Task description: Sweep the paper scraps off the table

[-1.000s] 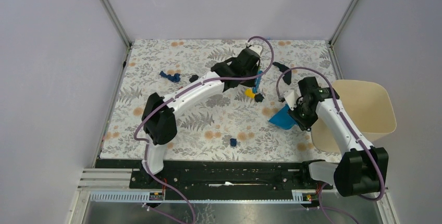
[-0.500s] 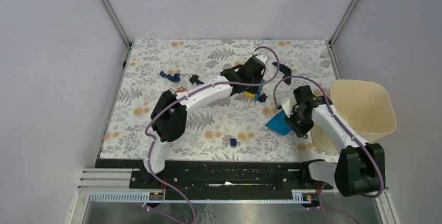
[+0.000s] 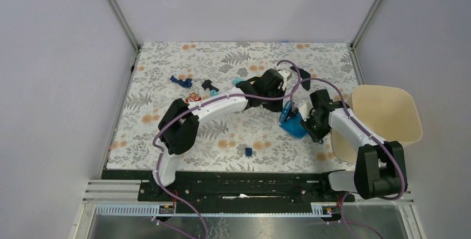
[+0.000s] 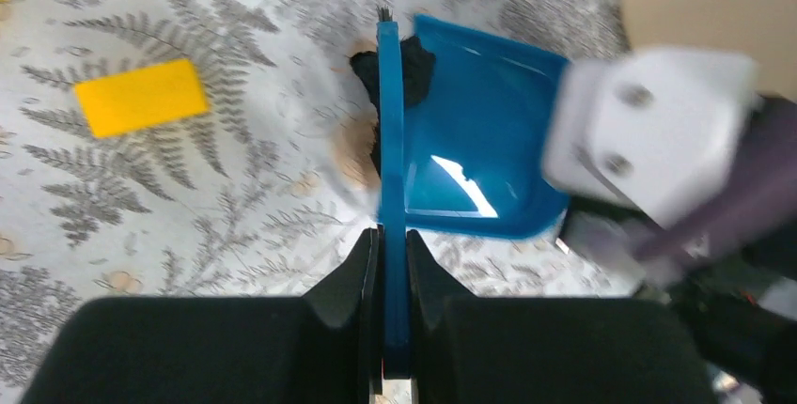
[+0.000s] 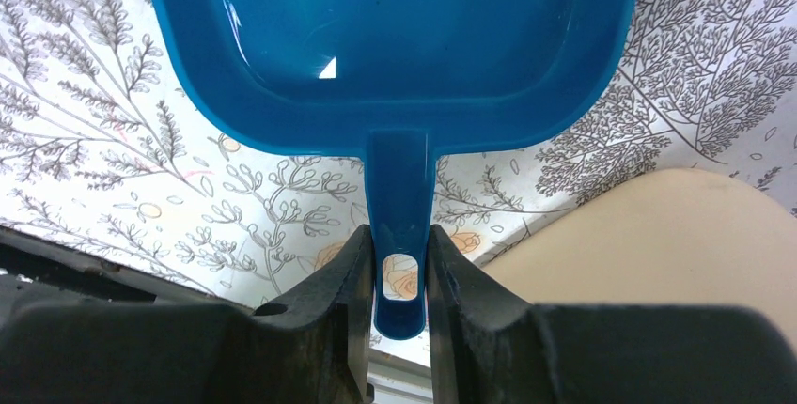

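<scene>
Left wrist view: the left gripper point(image 4: 393, 235) is closed tight on the thin blue handle of a brush point(image 4: 391, 141), whose black bristles sit at the lip of the blue dustpan point(image 4: 479, 141). The right gripper point(image 5: 399, 235) clamps the dustpan's handle, near the right edge of the table point(image 3: 166, 61). Loose paper scraps point(image 3: 248, 151) lie on the cloth, one dark blue by the near edge and others toward the far left corner.
</scene>
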`<action>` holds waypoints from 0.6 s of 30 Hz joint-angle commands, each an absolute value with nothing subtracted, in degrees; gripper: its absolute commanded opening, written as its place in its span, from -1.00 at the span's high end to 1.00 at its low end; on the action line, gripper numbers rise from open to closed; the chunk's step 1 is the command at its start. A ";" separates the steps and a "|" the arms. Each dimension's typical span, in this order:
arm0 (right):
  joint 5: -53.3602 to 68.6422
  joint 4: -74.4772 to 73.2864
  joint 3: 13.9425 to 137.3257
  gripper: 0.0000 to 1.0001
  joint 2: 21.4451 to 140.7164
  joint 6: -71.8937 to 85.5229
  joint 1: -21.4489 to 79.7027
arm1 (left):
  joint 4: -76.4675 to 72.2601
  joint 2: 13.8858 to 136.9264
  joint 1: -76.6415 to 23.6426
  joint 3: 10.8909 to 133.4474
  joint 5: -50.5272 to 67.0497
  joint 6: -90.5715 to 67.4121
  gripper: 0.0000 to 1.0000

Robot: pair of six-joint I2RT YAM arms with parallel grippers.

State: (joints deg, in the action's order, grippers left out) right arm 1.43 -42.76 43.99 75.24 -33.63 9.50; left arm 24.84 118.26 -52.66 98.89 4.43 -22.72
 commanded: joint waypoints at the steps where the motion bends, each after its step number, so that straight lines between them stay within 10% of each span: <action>1: 0.40 -39.75 43.92 1.00 76.59 -31.19 10.02 | 23.58 109.95 -54.15 96.55 10.60 -24.64 1.00; 18: 1.54 -40.60 44.07 1.00 76.03 -29.45 10.02 | 26.83 118.64 -54.04 108.37 -15.76 -19.63 1.00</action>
State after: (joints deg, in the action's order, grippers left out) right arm 1.17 -39.72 43.97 76.20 -30.72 9.50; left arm 26.48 113.14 -54.11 101.27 -9.87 -22.35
